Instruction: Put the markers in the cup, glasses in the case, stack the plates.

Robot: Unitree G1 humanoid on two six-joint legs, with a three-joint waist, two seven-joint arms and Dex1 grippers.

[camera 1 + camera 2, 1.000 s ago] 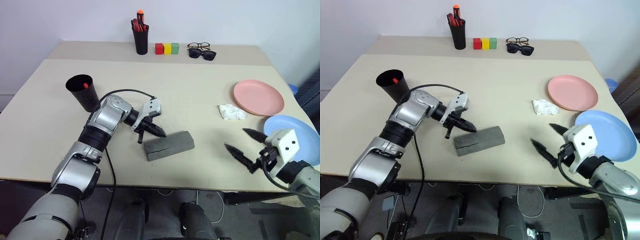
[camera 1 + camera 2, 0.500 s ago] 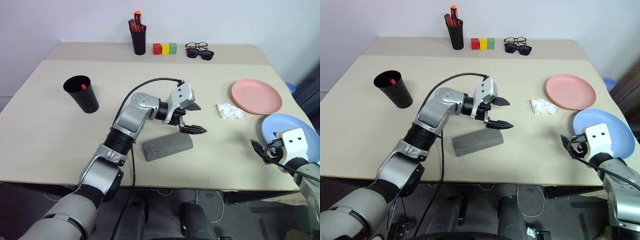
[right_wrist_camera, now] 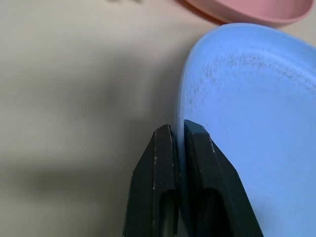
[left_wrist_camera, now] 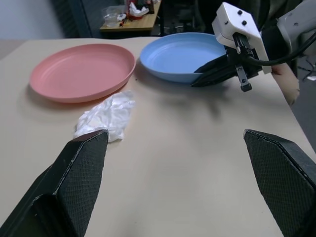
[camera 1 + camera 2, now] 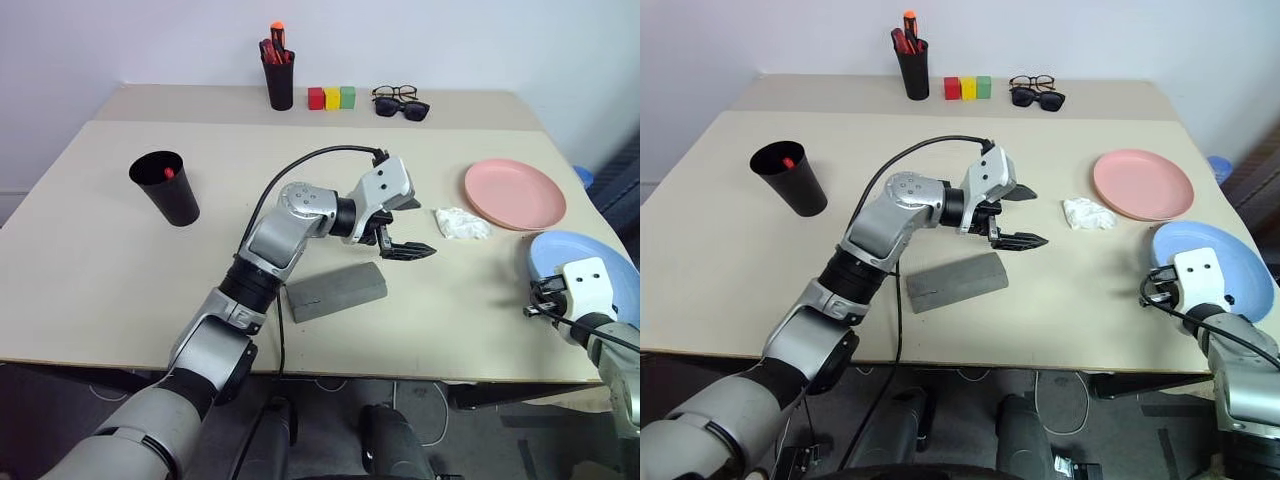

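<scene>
Near the table's (image 5: 120, 250) right edge, right pincer (image 3: 177, 143) pinches blue plate's (image 3: 256, 123) rim; left pincer (image 4: 177, 163) gapes empty.

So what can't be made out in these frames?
- Whether anything is inside the case: it lies shut, contents hidden, head views.
- Most of the marker in the cup: the cup wall hides all but its red tip.
- The blue plate: its far side is cut off by the edge of the left eye view.
</scene>
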